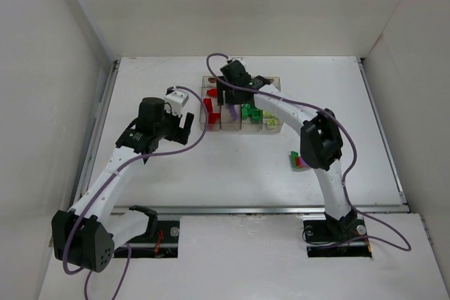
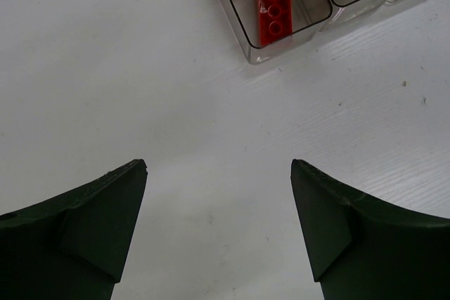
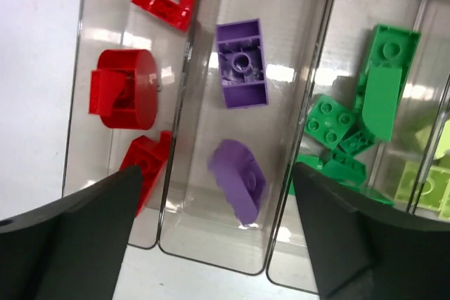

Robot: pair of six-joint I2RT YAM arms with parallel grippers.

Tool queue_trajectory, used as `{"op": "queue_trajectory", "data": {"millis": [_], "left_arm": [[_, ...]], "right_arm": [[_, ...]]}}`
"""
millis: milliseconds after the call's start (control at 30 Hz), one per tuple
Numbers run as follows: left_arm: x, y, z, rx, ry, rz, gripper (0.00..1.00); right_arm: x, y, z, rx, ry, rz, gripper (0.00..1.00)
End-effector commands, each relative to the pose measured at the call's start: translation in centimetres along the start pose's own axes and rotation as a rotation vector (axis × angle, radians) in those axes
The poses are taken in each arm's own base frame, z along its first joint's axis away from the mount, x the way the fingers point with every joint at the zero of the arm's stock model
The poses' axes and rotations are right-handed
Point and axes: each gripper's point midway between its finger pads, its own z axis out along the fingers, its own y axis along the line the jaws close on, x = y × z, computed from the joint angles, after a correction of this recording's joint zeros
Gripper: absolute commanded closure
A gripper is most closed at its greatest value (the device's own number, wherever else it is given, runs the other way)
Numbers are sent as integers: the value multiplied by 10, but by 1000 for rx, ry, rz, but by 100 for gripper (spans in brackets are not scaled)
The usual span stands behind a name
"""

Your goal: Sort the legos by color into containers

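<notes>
The containers (image 1: 271, 82) are four joined clear bins at the table's far middle. In the right wrist view they hold red legos (image 3: 124, 90), purple legos (image 3: 241, 63), dark green legos (image 3: 380, 89) and yellow-green legos (image 3: 430, 182), one colour per bin. My right gripper (image 3: 216, 170) is open above the purple bin, and a blurred purple brick (image 3: 239, 177) lies loose below it. My left gripper (image 2: 219, 164) is open and empty over bare table, left of the bins (image 1: 186, 128). A red brick (image 2: 274, 8) shows in the nearest bin.
A small cluster of loose legos, green and red, (image 1: 297, 160) lies on the table right of centre, beside the right arm's elbow. White walls enclose the table on three sides. The bin corner (image 2: 256, 57) sits ahead of the left gripper.
</notes>
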Motion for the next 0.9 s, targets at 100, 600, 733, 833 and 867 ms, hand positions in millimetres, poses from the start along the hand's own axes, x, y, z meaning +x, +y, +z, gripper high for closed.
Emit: {"op": "queue_trajectory", "data": {"millis": [100, 600, 733, 833, 867], "left_arm": [[-9, 2, -4, -7, -50, 7, 16], [-8, 30, -10, -208, -119, -151, 8], [-9, 33, -16, -224, -140, -152, 8], [-12, 27, -17, -191, -150, -140, 8], [-14, 26, -19, -181, -160, -140, 6]], "right_arm": [[-50, 8, -55, -43, -114, 43, 0], [104, -212, -192, 349, 137, 484, 0], [141, -234, -206, 404, 182, 634, 0], [147, -237, -206, 402, 177, 737, 0], [151, -235, -203, 392, 187, 757, 0]]}}
